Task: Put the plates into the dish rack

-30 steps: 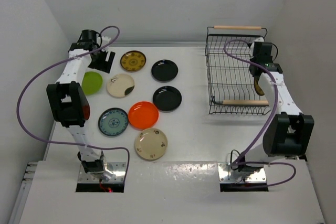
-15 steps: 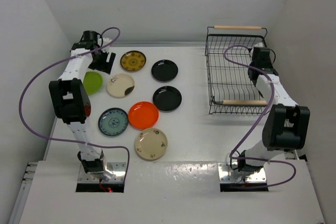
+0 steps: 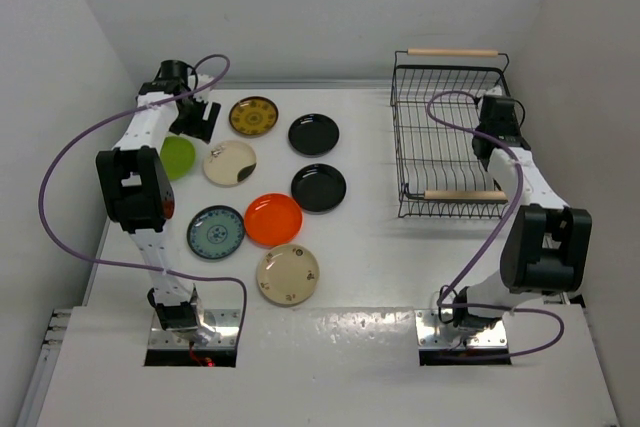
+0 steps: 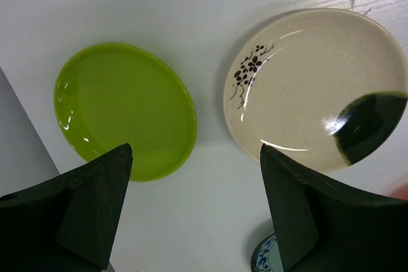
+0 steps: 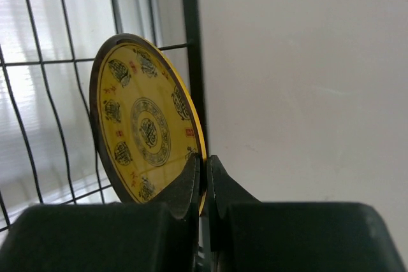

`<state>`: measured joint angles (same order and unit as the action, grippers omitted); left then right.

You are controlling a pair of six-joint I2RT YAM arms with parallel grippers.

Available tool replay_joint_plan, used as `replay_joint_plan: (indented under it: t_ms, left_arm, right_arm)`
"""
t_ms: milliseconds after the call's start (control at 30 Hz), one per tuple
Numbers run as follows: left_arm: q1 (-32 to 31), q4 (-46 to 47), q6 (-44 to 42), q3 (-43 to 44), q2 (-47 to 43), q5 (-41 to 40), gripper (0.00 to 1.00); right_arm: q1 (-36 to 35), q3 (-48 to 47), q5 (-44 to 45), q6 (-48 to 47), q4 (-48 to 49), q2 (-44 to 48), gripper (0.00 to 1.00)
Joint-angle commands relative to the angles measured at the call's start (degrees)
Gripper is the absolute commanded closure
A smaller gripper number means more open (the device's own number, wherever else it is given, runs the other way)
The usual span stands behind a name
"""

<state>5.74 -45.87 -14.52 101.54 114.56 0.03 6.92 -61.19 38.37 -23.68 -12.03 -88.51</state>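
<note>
As the left pincer [image 4: 194, 151] gapes, the right pincer [image 5: 204, 160] pinches a gold-brown plate [image 5: 143, 132] beside rack [image 5: 189, 30] wires.

Plate colours on a white table [image 3: 380, 267], beside a black wire dish rack [image 3: 397, 127] with pale wooden handles [image 3: 452, 52].
A lime green plate [image 4: 124, 116] lies at 9 o'clock of a cream plate [image 4: 319, 87] with a black flower sprig and a dark patch. The others are a patterned gold plate [image 3: 253, 116], a glossy black plate [image 3: 313, 134], a second black plate [image 3: 318, 187], an orange-red plate [image 3: 272, 219], a teal patterned plate [image 3: 215, 232] and a second cream plate [image 3: 288, 274]. The yellow plate [image 5: 143, 138] shows dark medallions and red marks.
</note>
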Motion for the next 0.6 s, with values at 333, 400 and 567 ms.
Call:
replay_joint_plan:
  t_ms: [333,400,567]
  left_arm:
    - [0.5,0.34,-0.33,2.53,-0.04,-0.82,0.14]
    - [0.5,0.34,-0.33,2.53,-0.04,-0.82,0.14]
    - [0.5,0.34,-0.33,2.0,-0.04,-1.35,0.14]
  right_arm:
    - [-0.94,-1.22,0.57,-1.37,3.86,5.1,1.0]
    - [-0.77,-0.51,-0.05,-0.76,2.81,5.19,1.0]
    - [-0.33,-0.86,-2.24,4.34,-1.76,3.96,1.0]
